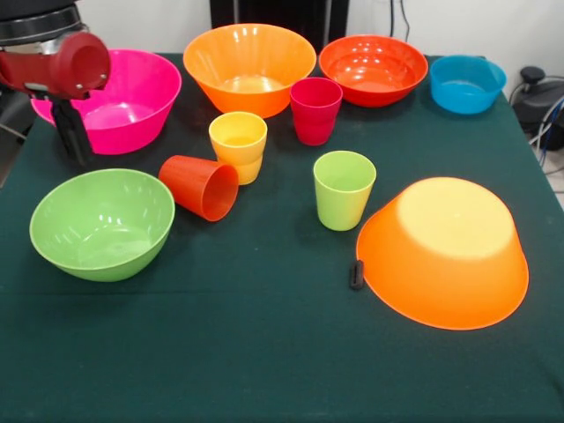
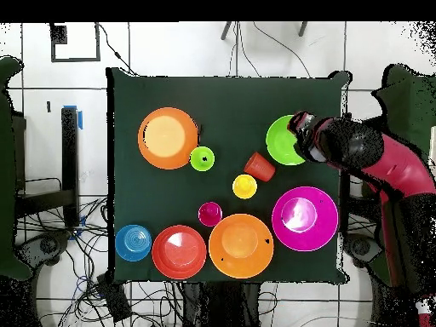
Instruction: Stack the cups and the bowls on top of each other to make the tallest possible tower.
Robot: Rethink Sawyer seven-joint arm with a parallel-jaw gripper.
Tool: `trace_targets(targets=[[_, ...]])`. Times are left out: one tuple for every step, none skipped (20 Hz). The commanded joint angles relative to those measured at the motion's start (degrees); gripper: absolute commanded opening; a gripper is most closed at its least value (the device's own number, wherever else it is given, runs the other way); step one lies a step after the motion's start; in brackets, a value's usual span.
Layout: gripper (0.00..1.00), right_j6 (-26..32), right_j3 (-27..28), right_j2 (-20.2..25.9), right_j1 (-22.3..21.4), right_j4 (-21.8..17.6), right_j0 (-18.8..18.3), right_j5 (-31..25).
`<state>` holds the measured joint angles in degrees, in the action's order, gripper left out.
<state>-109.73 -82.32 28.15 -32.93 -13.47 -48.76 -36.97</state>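
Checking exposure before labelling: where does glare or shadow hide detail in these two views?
Front view: ceiling light glints inside the pink bowl and red-orange bowl; soft shadows, nothing hidden. Overhead view: the upside-down orange bowl washes pale at its centre, and the pink bowl glares.

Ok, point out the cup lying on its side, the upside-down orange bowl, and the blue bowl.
Tipped orange-red cup (image 1: 196, 184), front view, on its outer side wall.
Upside-down orange bowl (image 1: 449, 240), front view, on its upturned base.
Blue bowl (image 2: 133, 242), overhead view, on its inner floor.
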Motion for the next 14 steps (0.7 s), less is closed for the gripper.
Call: trace_targets(targets=[[0.00,11.4,-4.0,4.9,0.9,-4.9,1.0,0.4],[0.00,11.2,-4.1,5.1,1.0,-5.2,0.9,0.6],[0.00,11.0,-3.9,5.3,1.1,-5.4,0.8,0.7],[0.00,10.6,-3.9,5.5,1.0,-5.6,0.7,1.1],[0.00,10.4,-3.7,5.7,0.9,-5.8,0.6,1.0],[0.00,10.0,-3.6,5.8,0.9,-5.8,0.5,1.1],[0.00,9.8,-3.5,6.0,0.9,-5.9,0.4,1.4],[0.00,9.8,-3.3,6.2,1.0,-6.1,0.3,1.3],[0.00,9.6,-3.3,6.3,1.1,-6.3,0.2,1.9],[0.00,9.8,-3.1,6.5,1.1,-6.4,0.1,1.9],[0.00,9.7,-2.8,6.5,1.1,-6.7,0.1,2.0],[0.00,9.9,-2.6,6.8,1.2,-6.9,0.0,2.2],[0.00,9.6,-2.3,6.8,1.3,-6.8,0.0,1.9],[0.00,8.8,-2.2,6.5,1.1,-6.9,0.2,2.0]])
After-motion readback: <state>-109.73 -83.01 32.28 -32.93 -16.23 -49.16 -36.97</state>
